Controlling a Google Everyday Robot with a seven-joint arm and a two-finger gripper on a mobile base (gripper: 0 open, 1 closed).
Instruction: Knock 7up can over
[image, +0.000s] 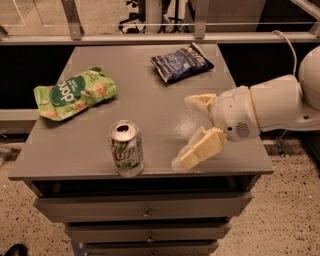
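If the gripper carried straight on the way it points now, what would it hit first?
Most likely the 7up can. The gripper, open over the right side of the table, points left toward it with nothing between them. Depth is unclear, so it might pass just behind.

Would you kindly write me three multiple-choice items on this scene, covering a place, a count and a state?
1. The gripper is: A touching the 7up can; B apart from it, on its picture-right; C lifted out of view.
2. Snack bags on the table: A one; B two; C three.
3. The 7up can is: A upright; B tipped over; C crushed flat.
Key: 1B, bare table shows between them; 2B, a green bag and a dark blue bag; 3A, its opened top faces up.
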